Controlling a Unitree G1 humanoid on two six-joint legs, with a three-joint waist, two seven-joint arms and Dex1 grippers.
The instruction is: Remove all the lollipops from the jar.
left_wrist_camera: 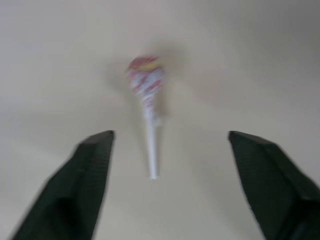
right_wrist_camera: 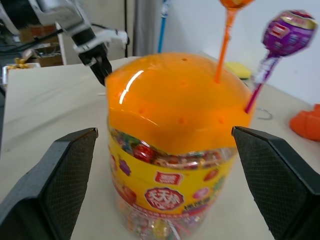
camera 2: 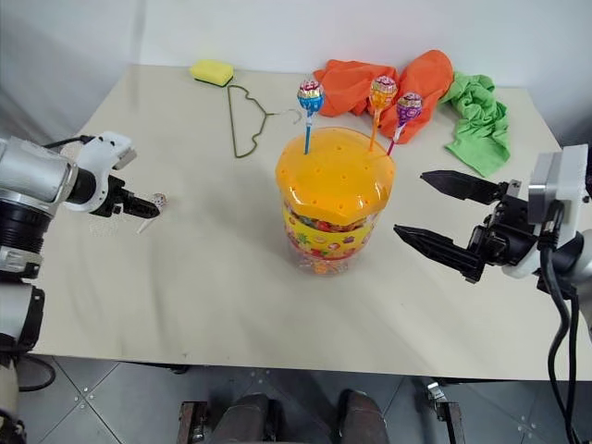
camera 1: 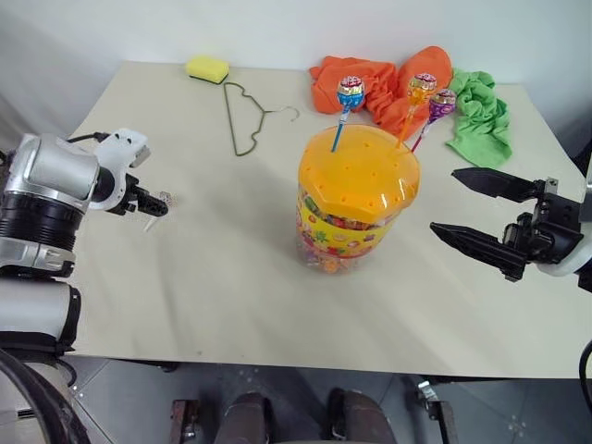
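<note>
The left gripper (left_wrist_camera: 170, 145) hangs with fingers apart over a white-stick lollipop (left_wrist_camera: 146, 85) lying loose on the table (camera 1: 231, 277), well left of the jar (camera 1: 356, 199). The right gripper (camera 1: 472, 217), also spread, waits just right of the jar. Three lollipops — blue-stick lollipop (camera 1: 350, 93), orange-stick lollipop (camera 1: 421, 89), purple-stick lollipop (camera 1: 442, 104) — stand in the lid (camera 1: 359, 171); the next one is best pinched low on its stick and drawn straight up.

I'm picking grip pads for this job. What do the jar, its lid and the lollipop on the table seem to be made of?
Jar: clear, likely thin plastic; sweets show through the wall under a glossy yellow label.
Lid: orange, smooth, probably moulded plastic; it carries a bright highlight and small holes.
Lollipop on the table: shiny printed wrapper, perhaps foil or film, on a thin white stick, paper or plastic.
</note>
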